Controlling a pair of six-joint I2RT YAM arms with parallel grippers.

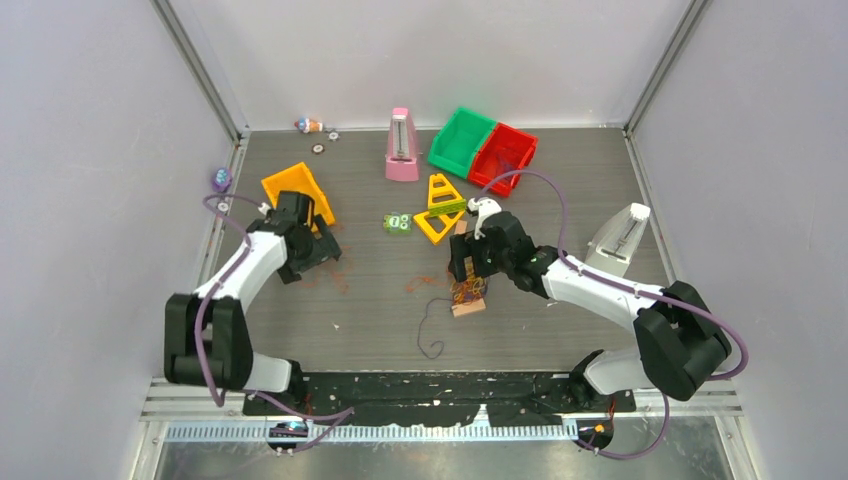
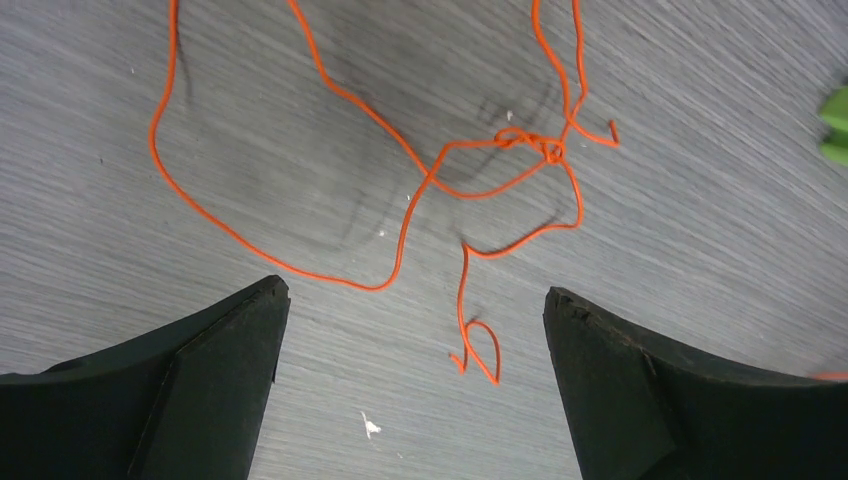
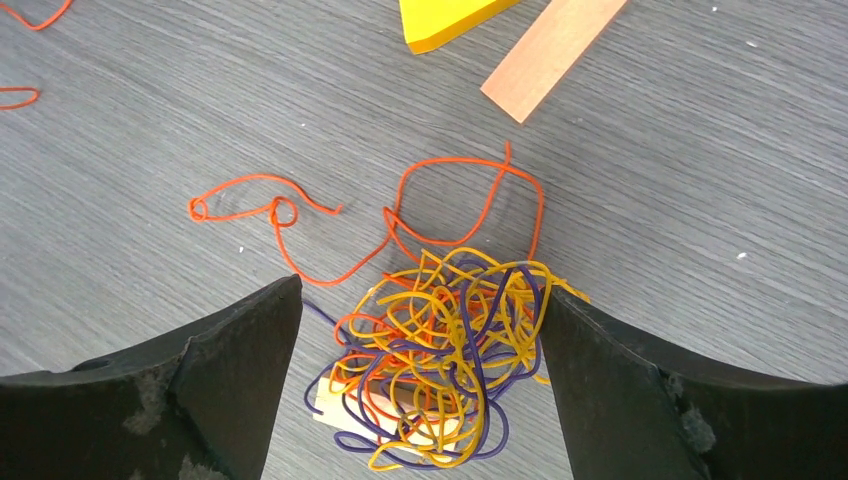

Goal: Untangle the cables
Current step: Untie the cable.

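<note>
A small tangle of yellow, orange and purple cables (image 3: 445, 350) lies on a pale wooden block (image 3: 340, 410), seen between the open jaws of my right gripper (image 3: 420, 330), which hovers right over it. In the top view the tangle (image 1: 467, 292) sits under the right gripper (image 1: 470, 268). A loose orange strand (image 3: 300, 215) trails out from the tangle. My left gripper (image 2: 412, 330) is open and empty above separate orange strands (image 2: 470, 170) with a knot. In the top view the left gripper (image 1: 322, 252) is at the table's left, near faint orange strands (image 1: 335, 275).
A dark purple strand (image 1: 432, 325) lies in front of the tangle. An orange bin (image 1: 298, 190) stands behind the left gripper. Yellow triangles (image 1: 440, 205), a green toy (image 1: 398, 222), a pink metronome (image 1: 402, 145), green and red bins (image 1: 482, 145) and a white metronome (image 1: 622, 238) are nearby.
</note>
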